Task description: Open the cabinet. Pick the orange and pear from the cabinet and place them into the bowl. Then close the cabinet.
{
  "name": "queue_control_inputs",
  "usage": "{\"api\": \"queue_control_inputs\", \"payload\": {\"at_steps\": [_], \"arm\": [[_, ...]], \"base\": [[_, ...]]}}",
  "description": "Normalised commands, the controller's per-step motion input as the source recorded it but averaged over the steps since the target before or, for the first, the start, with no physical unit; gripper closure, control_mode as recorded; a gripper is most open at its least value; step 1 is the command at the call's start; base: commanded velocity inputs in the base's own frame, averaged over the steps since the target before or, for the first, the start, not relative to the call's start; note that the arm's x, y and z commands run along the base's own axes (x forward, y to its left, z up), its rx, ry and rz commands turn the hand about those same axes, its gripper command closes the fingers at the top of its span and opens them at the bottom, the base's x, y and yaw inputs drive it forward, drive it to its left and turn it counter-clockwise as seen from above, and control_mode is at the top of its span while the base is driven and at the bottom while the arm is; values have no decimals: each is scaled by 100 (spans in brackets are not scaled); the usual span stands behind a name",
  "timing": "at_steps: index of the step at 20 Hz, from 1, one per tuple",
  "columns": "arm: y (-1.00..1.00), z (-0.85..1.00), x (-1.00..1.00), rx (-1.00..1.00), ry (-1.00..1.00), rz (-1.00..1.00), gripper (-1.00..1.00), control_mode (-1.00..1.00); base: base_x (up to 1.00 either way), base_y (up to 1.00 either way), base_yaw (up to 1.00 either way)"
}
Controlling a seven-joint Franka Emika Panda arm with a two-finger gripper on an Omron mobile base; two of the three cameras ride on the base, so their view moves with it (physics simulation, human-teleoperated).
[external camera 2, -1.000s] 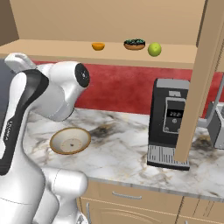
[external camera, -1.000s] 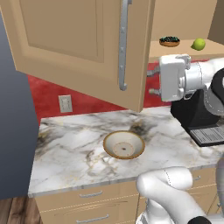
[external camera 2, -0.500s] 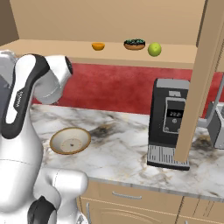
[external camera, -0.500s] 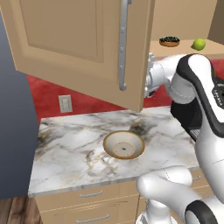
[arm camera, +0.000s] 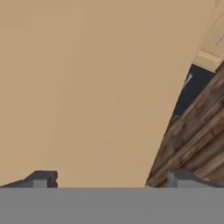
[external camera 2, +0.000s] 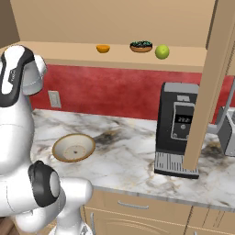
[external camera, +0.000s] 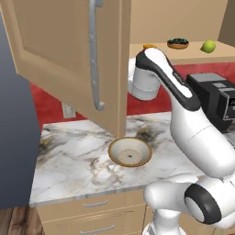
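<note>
Marble countertop is running beneath you, with a red backsplash behind it and a black coffee machine standing on its right portion. You are looking at the cabinet with its left door swung open toward the cameras; the long silver bar handle is showing on the door's face. A second open door is standing edge-on in front of the coffee machine in the right base view.

On the cabinet shelf, the orange is sitting to the left, a small dark dish is sitting in the middle, and the pear is sitting just beside the dish on the right. All three are resting apart from the arm.

The bowl is resting upright on the countertop, below the lower corner of the left door.

In the hand view, the gripper is facing a flat tan door panel at close range. Its two fingertips are standing well apart, with nothing between them.
</note>
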Motion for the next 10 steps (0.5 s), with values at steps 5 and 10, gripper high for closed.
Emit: {"api": "queue_control_inputs", "payload": {"at_steps": [5, 10], "arm": [[95, -40, -3, 2, -6, 3, -100, -100], [51, -39, 2, 7, -6, -2, -100, -100]], "base": [[0, 0, 0], [0, 0, 0]]}}
